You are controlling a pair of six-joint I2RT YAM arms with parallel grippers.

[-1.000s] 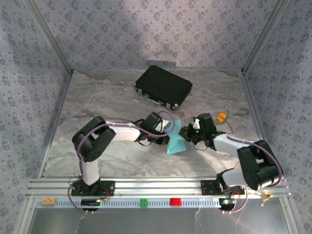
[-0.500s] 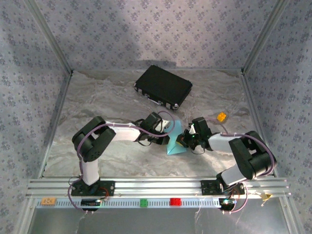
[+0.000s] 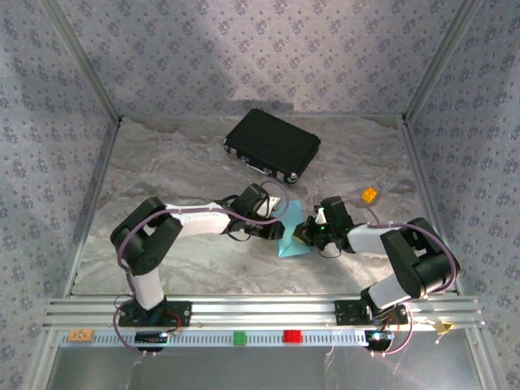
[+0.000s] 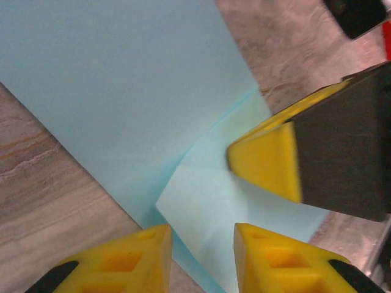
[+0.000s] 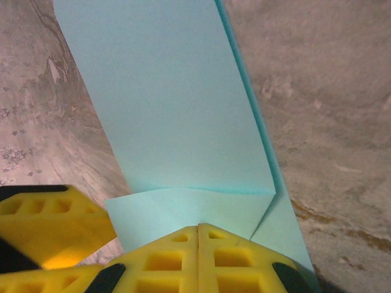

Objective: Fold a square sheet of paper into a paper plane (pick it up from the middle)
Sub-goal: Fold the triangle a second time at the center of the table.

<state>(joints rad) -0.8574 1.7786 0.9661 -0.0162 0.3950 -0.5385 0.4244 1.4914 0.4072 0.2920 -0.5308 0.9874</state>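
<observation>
Grey marbled tabletop (image 3: 162,187), patterned cloth walls on three sides, and in the middle of it your square sheet of paper (image 3: 290,240), already part-folded into a long pale blue strip. Its long axis runs from the near edge toward the back wall, leaning a little to the left. At the near end, in the wrist views, one corner flap is folded over. The right gripper (image 3: 306,236) sits on that near end from the right, its fingers (image 5: 165,259) closed tight against each other with nothing between them. It looks to be pressing the flap flat, not holding the sheet. The left gripper (image 3: 282,225) comes in from the other side, low over the left edge. Its fingers (image 4: 122,256) stand a little apart around nothing, with paper showing in the gap, and you cannot tell whether they touch it. So the sheet lies between your two tools, the right one pinning it — by my reading the left is the free one for the next crease along that axis. The black case (image 3: 272,145) and the orange block (image 3: 370,194) sit well clear behind.
</observation>
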